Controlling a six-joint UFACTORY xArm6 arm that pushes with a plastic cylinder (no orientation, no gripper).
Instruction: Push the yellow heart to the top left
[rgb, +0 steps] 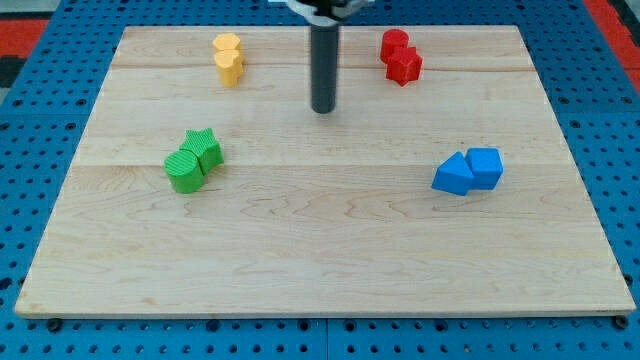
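Note:
Two yellow blocks touch near the view's top left of centre: a yellow hexagon-like block (227, 45) at the top and the yellow heart (230, 67) just below it. My tip (323, 108) rests on the wooden board (320, 250), to the right of the yellow heart and a little lower, with a clear gap between them. The rod rises straight up from the tip to the view's top edge.
A green star (205, 147) and a green round block (184, 170) touch at the left. Two red blocks (400, 57) sit at the top right. A blue triangle-like block (454, 175) and a blue cube (486, 166) touch at the right. Blue pegboard surrounds the board.

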